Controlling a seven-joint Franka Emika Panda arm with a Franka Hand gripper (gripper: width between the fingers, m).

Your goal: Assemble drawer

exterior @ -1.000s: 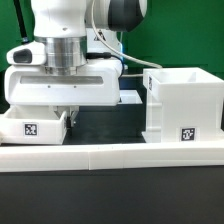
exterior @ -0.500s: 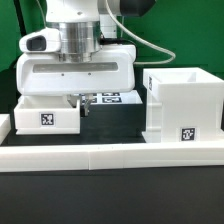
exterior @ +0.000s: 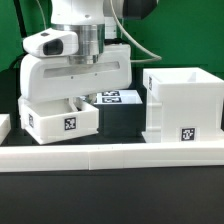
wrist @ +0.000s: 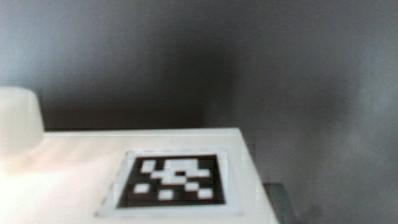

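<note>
A small white drawer tray (exterior: pixel 62 120) with a square tag on its front hangs under my gripper (exterior: pixel 80 103), just above the dark table. The fingers reach down into the tray and are shut on its wall. The tall white housing (exterior: pixel 183 105), open at the top and tagged low on its front, stands at the exterior view's right, a gap away from the tray. In the wrist view the tray's white face with its tag (wrist: pixel 175 180) fills the lower part, and a round white knob (wrist: pixel 15 120) shows at the edge. My fingertips are hidden there.
The long low white border wall (exterior: pixel 110 155) runs along the front. The marker board (exterior: pixel 118 98) lies flat behind, between tray and housing. A white piece (exterior: pixel 3 125) shows at the exterior view's far left edge.
The tray has moved with my gripper from the exterior view's left toward the right, nearer the housing, and has come up off the table.
</note>
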